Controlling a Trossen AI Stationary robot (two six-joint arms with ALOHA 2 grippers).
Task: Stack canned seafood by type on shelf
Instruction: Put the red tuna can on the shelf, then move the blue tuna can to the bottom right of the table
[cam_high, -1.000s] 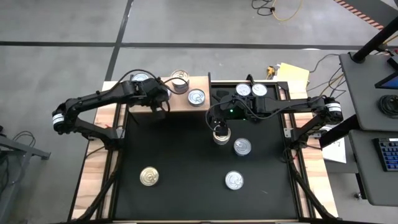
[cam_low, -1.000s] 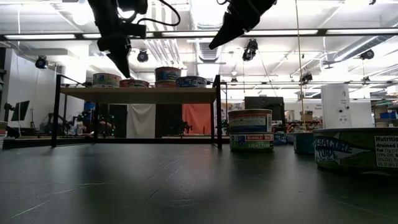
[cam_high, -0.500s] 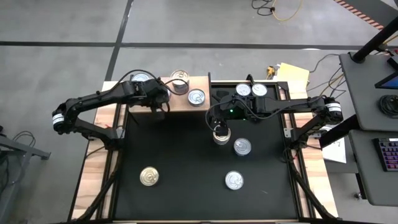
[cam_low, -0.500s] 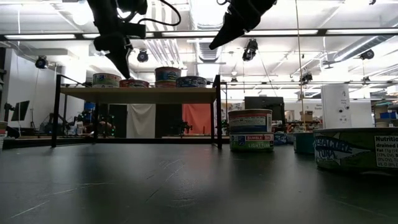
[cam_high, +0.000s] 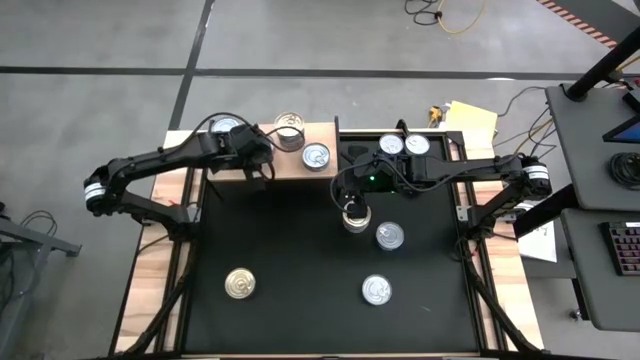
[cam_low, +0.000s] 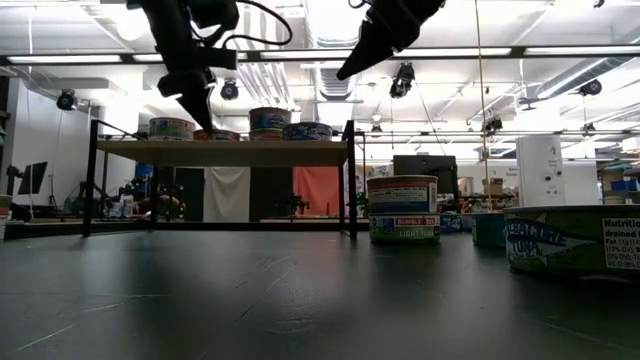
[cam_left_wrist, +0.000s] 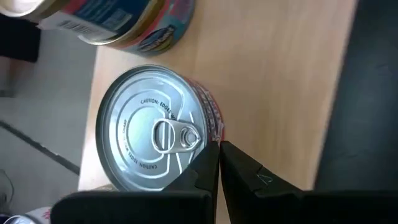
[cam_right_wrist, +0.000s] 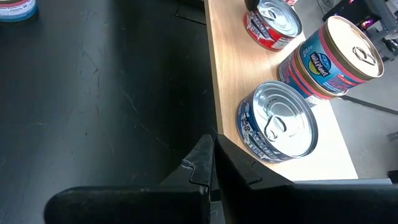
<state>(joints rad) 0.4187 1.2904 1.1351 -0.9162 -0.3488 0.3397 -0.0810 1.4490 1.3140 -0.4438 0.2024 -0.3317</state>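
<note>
along the far edge of the black table (cam_high: 300, 260) stood the shelf (cam_high: 290, 165), a light wooden stand whose near edge met the open dark surface. on its top sat a silver-topped can (cam_high: 316, 155) at the right end, a stack of two cans (cam_high: 288, 129) behind it topped in gold, and a red-labelled can (cam_left_wrist: 155, 137) toward the left end, mostly hidden under the left arm in the high view. another can (cam_high: 227, 126) stood farther left. bare wood remained along the shelf's near edge, beside the red-labelled can.

the left gripper (cam_left_wrist: 219, 155) hung over the shelf's left part, jaws fully closed and holding nothing. its tips lay just over the rim of the red-labelled can, on the side nearest the bare wood; contact could not be judged.

the right gripper (cam_right_wrist: 211, 152) hung above the table just off the shelf's right end, jaws pressed together and empty. the silver-topped can stood near its tips, on the shelf side of the wood edge, clearly apart from them.

on the table, a can (cam_high: 355, 220) stood directly under the right arm, a blue-and-white can (cam_high: 390, 236) just beside it, another silver one (cam_high: 377, 290) nearer the front, and a gold-topped can (cam_high: 240, 283) alone at front left. two further cans (cam_high: 404, 145) sat just beyond the right arm's forearm. wide free surface lay between the gold-topped can and the right-hand group.
</note>
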